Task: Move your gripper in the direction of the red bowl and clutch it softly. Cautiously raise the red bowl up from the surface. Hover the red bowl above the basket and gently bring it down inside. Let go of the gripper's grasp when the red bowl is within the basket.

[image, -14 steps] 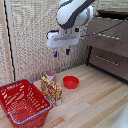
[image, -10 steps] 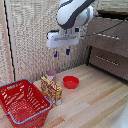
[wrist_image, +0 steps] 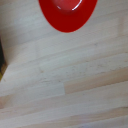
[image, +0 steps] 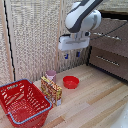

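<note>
Hand [image: 72, 53] hangs high over the tabletop [image: 95, 102], fingers look spread and empty; red bowl [image: 71, 82] sits almost straight below it.

Basket [image: 22, 102] sits on tabletop [image: 95, 105] at the exterior view's left. Carton [image: 51, 90] stands just beside its right rim. Cup [image: 50, 75] stands behind the carton. Red bowl [image: 71, 82] lies right of cup, apart from both. Gripper [image: 72, 54] hangs above the bowl, clear of it. Drawer cabinet [image: 111, 50] stands at far right.
</note>
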You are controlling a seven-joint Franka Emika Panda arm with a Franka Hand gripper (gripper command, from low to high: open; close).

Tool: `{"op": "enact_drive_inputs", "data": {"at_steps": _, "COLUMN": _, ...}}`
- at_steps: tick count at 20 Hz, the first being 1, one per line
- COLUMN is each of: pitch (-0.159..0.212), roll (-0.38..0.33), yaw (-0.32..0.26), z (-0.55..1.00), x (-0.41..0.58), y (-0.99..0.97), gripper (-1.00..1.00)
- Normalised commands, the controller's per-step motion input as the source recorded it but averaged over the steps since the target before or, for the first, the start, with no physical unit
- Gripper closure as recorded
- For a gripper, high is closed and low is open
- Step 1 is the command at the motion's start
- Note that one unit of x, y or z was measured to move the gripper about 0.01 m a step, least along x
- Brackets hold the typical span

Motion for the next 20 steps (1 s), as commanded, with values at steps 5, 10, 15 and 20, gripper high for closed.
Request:
{"op": "enact_drive_inputs", "data": {"at_steps": 5, "pitch": 0.034, "roll": 0.018, "yaw": -0.073, "z": -0.36, "x": -0.122, "y": -0.32, "gripper": -1.00}}
{"op": "enact_drive_inputs", "data": {"at_steps": 10, "pitch": 0.058, "roll": 0.001, "yaw": -0.096, "z": -0.47, "x": -0.060, "y": -0.19, "gripper": -1.00}}
{"op": "enact_drive_inputs", "data": {"at_steps": 15, "pitch": 0.012, "roll": 0.000, "yaw": -0.084, "z": -0.56, "x": 0.000, "y": -0.13, "gripper": -1.00}}
{"op": "enact_drive_inputs", "data": {"at_steps": 20, "pitch": 0.000, "roll": 0.000, "yaw": -0.058, "z": -0.50, "x": 0.000, "y": -0.11, "gripper": -1.00}}
